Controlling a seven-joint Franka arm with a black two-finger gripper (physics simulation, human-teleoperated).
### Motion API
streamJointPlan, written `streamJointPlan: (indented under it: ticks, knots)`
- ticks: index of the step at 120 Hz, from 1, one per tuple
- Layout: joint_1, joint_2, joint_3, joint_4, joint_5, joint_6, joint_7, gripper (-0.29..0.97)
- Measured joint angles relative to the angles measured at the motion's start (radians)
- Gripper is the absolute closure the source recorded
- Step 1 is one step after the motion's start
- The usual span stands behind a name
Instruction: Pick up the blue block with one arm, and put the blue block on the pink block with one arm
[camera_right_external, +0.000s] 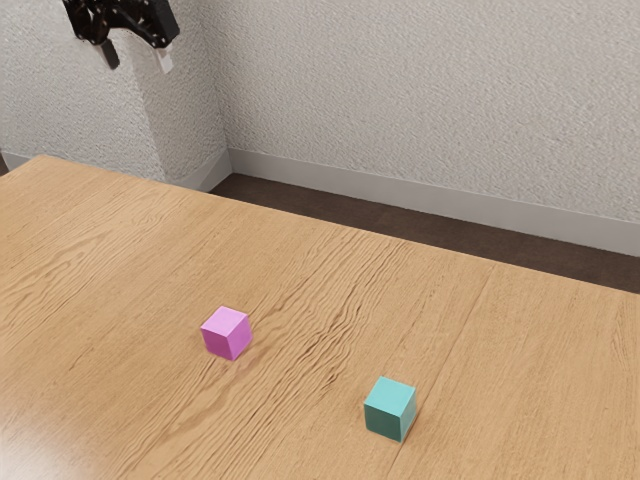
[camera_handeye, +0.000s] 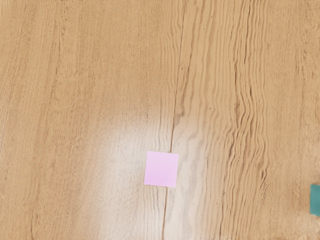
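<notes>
Exterior view: the gripper (camera_right_external: 137, 60) hangs high above the tabletop (camera_right_external: 480, 330), its jaws spread apart and holding nothing. The blue block (camera_right_external: 390, 408) sits flat on the wood, well in from the far edge, with nothing touching it. The pink block (camera_right_external: 226, 333) stands well apart from it, toward the exterior view's left.

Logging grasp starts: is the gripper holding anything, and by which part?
Nothing is held. The gripper hangs open high above the table; the blue block and pink block both rest on it, apart.
</notes>
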Motion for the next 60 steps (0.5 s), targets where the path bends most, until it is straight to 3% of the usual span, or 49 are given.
streamJointPlan:
  ticks: [17,42,60]
  knots:
    - [-0.121,0.030,-0.018,-0.021,-0.010,0.017,-0.004,0.02]
    - [-0.201,-0.007,-0.015,-0.403,-0.023,0.250,-0.008,0.02]
    - [-0.236,0.034,-0.014,-0.523,-0.042,0.425,-0.021,0.02]
